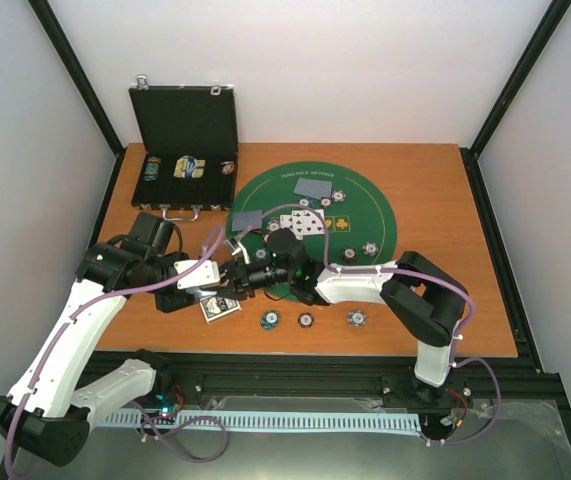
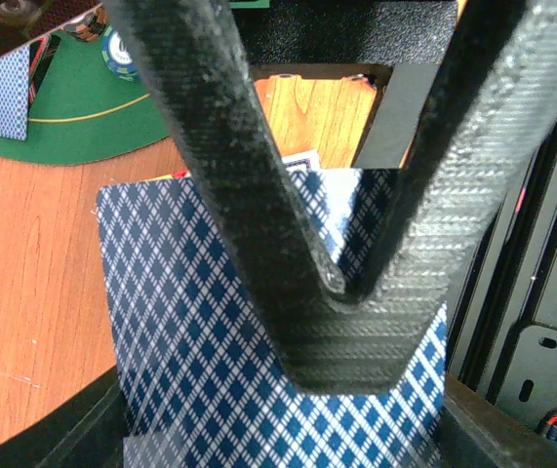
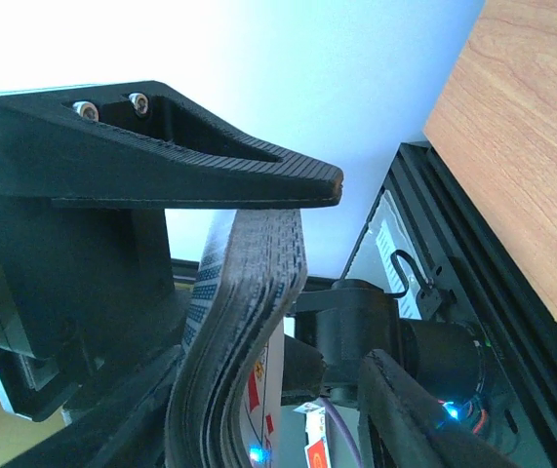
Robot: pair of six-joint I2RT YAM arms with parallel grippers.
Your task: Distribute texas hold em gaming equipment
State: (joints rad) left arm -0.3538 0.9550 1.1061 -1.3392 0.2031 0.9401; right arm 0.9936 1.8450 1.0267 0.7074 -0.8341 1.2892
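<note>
My left gripper [image 1: 193,287] is shut on a deck of blue-diamond-backed playing cards [image 2: 210,341], and one dark finger [image 2: 356,331] lies across the top card. In the top view the deck [image 1: 220,309] hangs over the table's near left part. My right gripper [image 1: 247,284] reaches in from the right, jaws open around the deck's bent edge [image 3: 239,322]. Its upper finger [image 3: 210,166] touches the cards and its lower finger [image 3: 405,419] stands apart. On the green mat [image 1: 365,215] lie face-up cards [image 1: 305,220], two face-down cards [image 1: 312,186] and striped chips [image 1: 368,248].
Three chips [image 1: 306,320] lie in a row near the front edge. A black hinged case [image 1: 185,120] stands open at the back left with chips inside [image 1: 190,167]. The black frame rail [image 1: 315,375] runs just past the table's near edge.
</note>
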